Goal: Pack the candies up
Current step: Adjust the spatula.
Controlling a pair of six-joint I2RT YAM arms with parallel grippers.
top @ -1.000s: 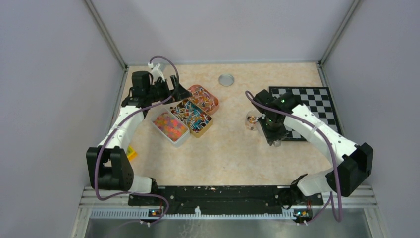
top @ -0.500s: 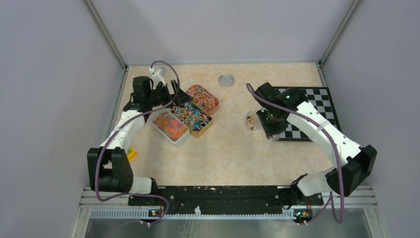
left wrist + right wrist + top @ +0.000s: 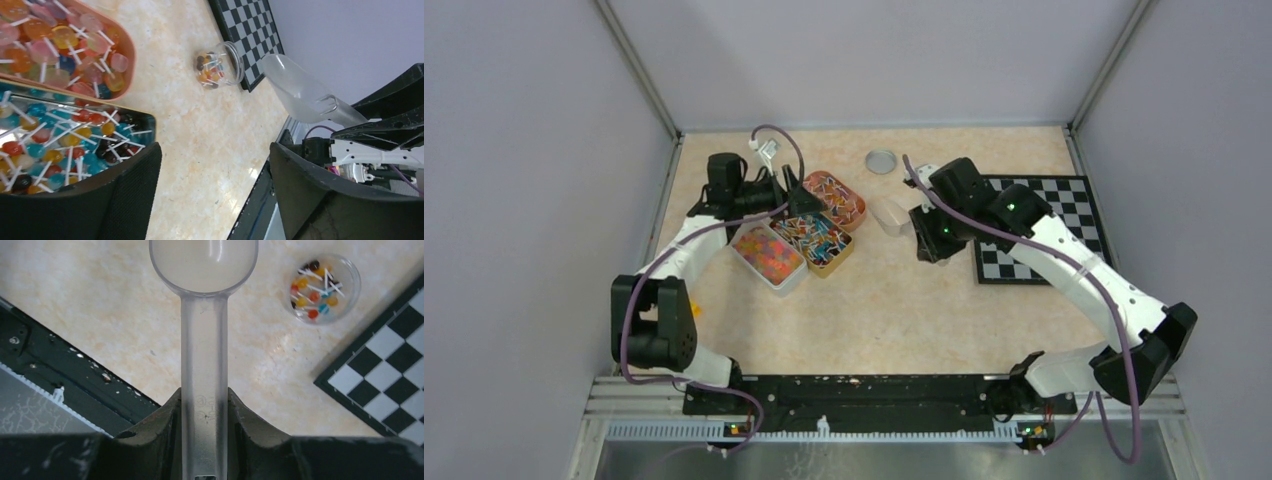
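I count 3 open tins side by side on the worktop [image 3: 884,300]: 1 white tin [image 3: 790,280] holding the candies [image 3: 767,252], and 2 tins of lollipops [image 3: 812,238]. My left jaws stand apart over the lollipop tins. My right jaws are clamped on the handle of 1 clear scoop [image 3: 204,340], near 1 small jar [image 3: 325,288] beside 1 checkerboard [image 3: 1074,200].

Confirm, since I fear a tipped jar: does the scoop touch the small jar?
Apart. The right wrist view shows bare tabletop between the scoop and the small jar.
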